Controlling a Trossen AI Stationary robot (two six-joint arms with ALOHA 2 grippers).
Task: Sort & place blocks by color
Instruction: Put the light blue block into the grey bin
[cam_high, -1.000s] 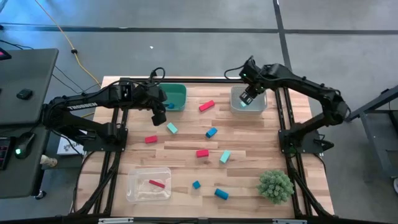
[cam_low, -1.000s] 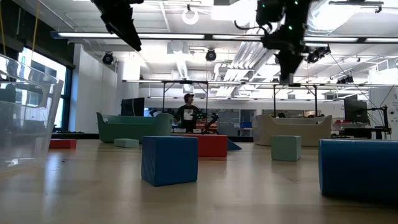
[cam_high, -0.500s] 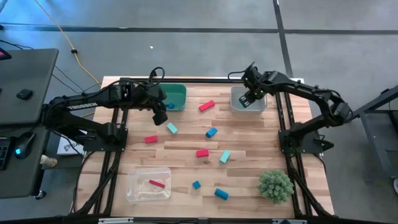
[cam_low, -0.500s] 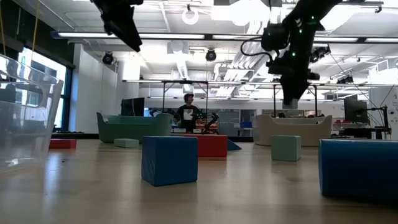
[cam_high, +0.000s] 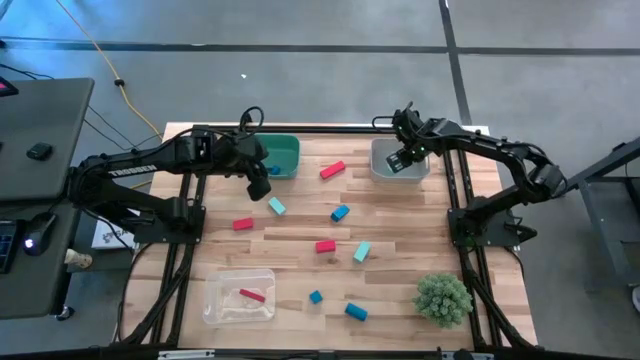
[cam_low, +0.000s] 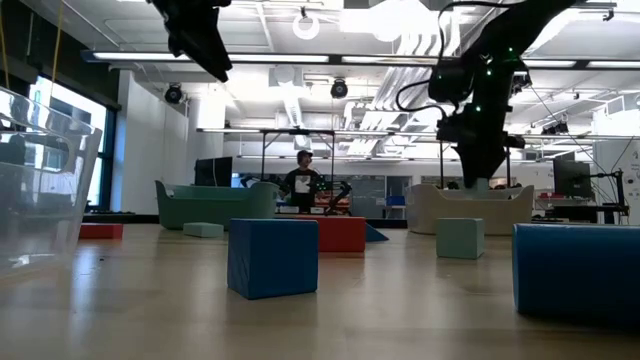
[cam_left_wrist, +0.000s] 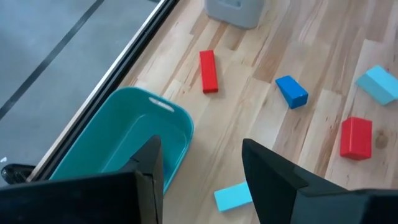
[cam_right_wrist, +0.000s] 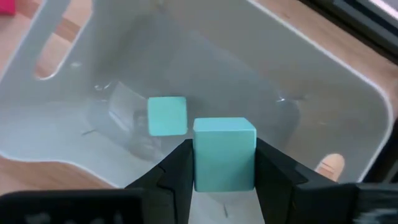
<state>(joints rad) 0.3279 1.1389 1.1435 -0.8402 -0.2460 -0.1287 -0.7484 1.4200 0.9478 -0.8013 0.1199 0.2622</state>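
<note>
**Operator:** Report the fingers first.

**Technician:** The right gripper (cam_right_wrist: 224, 168) has both fingers (cam_right_wrist: 177, 168) clamped on a light teal cube (cam_right_wrist: 224, 163), one finger on each side face. Directly beyond the fingertips lies the floor of the clear bin (cam_right_wrist: 323, 106), where a second teal cube (cam_right_wrist: 166, 116) rests, just beside the held one as seen from the wrist. The left gripper (cam_left_wrist: 202, 174) waits with its fingers spread and nothing between them; a green bin (cam_left_wrist: 118, 140) sits to one side of its fingertips and a loose teal bar (cam_left_wrist: 233, 197) lies on the table (cam_left_wrist: 298, 50) between them.

**Operator:** Where are the remaining blocks?

**Technician:** Spread over the table, well apart from the right fingers: a red bar (cam_high: 332, 170), a blue block (cam_high: 340, 212), a red block (cam_high: 325, 246), a teal block (cam_high: 362, 252) and others nearer the plant (cam_high: 443, 298). One red bar (cam_high: 251, 294) lies in a second clear bin (cam_high: 215, 285).

**Operator:** State the hazards from this position.

**Technician:** In my judgement, three.
1. If the fingers part while high above the floor, the cube may bounce and leave the bin.
2. If the cube sticks to one finger, it may be dragged out on withdrawal.
3. If the fingers descend too far, they may strike the resting cube or the wall and shift the bin.
</note>
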